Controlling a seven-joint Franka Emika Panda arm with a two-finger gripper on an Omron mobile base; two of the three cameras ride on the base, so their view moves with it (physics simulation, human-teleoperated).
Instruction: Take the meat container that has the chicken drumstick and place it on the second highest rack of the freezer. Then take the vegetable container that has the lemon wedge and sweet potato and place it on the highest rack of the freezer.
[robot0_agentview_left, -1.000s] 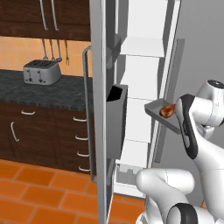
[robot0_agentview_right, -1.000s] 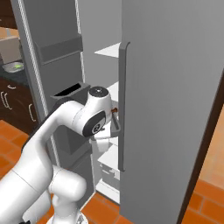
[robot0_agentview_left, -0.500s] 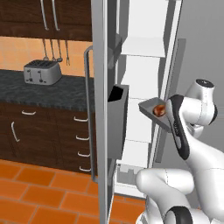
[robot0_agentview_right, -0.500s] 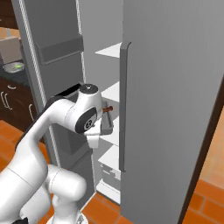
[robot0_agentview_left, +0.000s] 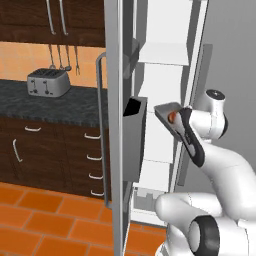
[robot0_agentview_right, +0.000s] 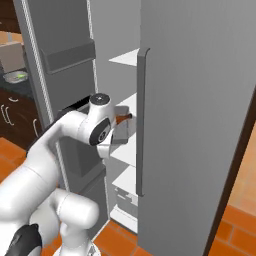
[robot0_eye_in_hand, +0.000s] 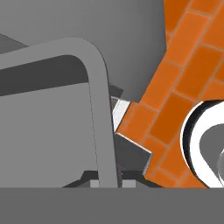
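Since a second ago the arm has shifted the container (robot0_agentview_left: 169, 114) a little left and up, at the mouth of the open freezer (robot0_agentview_left: 165, 80), with the base views unshifted. The grey container tilts, rim toward the shelves, and holds the brown drumstick (robot0_agentview_left: 172, 117). In the right base view it sits level with a middle shelf (robot0_agentview_right: 125, 103), just left of the door handle (robot0_agentview_right: 140, 120). A dark door bin (robot0_agentview_left: 134, 137) hangs close on its left. A toaster (robot0_agentview_left: 48, 82) stands on the counter (robot0_agentview_left: 45, 102). The gripper's (robot0_eye_in_hand: 107, 183) fingers pinch the container's rim.
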